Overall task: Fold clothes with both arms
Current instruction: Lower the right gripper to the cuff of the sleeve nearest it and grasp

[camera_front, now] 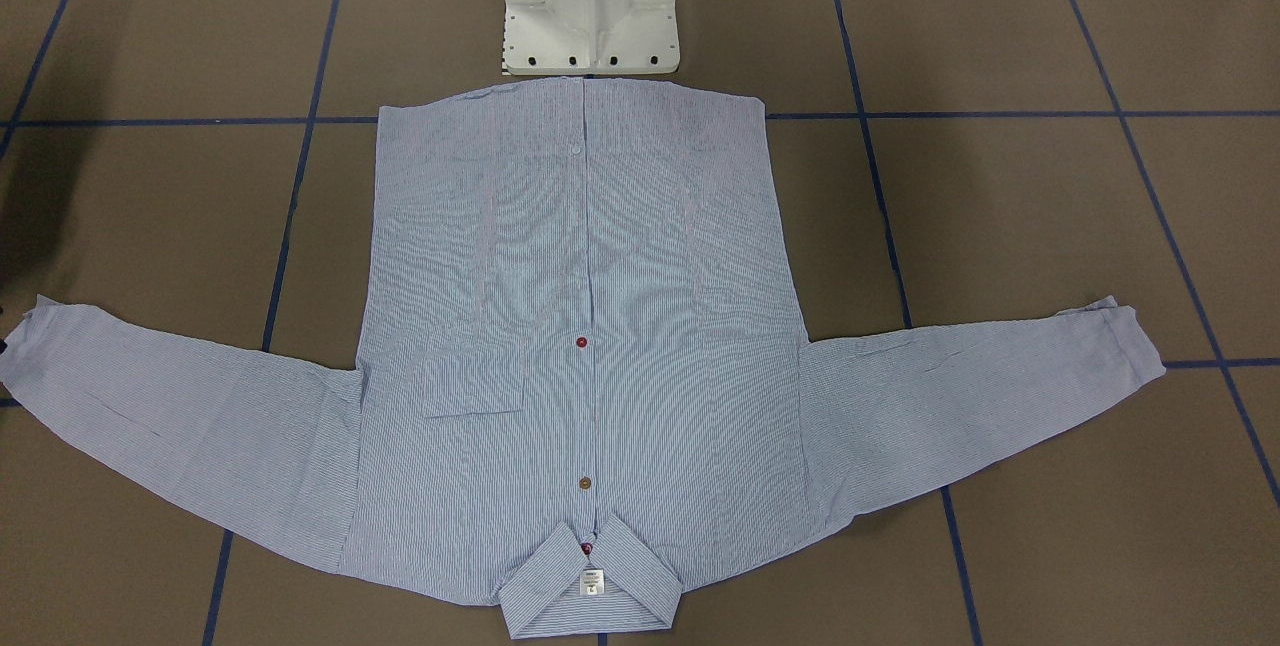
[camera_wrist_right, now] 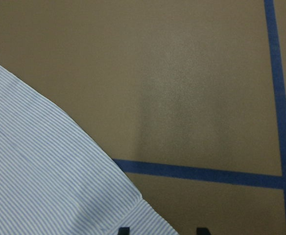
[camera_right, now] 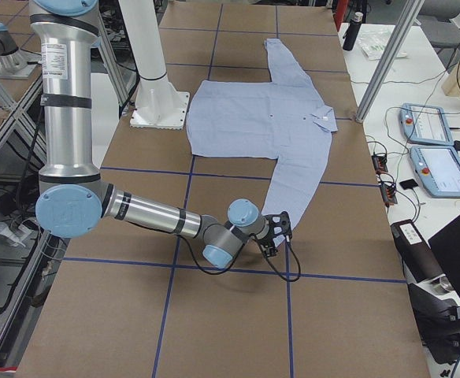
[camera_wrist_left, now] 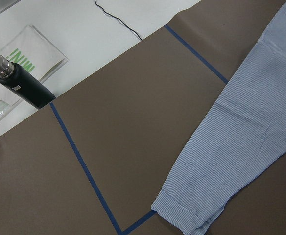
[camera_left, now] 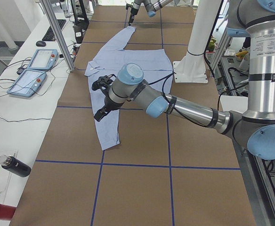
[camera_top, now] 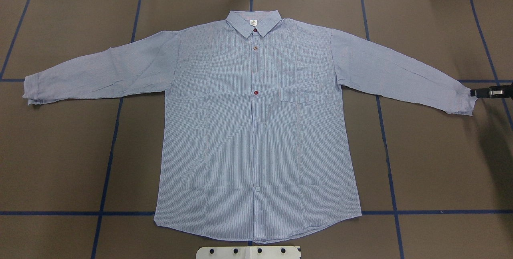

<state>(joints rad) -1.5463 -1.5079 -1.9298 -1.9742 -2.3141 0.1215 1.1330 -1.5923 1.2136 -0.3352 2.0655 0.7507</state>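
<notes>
Blue-and-white finely striped long-sleeved button shirt lies flat and face up on the brown paper-covered bench, sleeves spread. Overhead, the black right hand meets one cuff. From the left side, the left hand hovers over the other sleeve; it is fully open. The right wrist view shows fingertips apart, gripping nothing. A shallow pinch here could slip off the cuff edge.
</notes>
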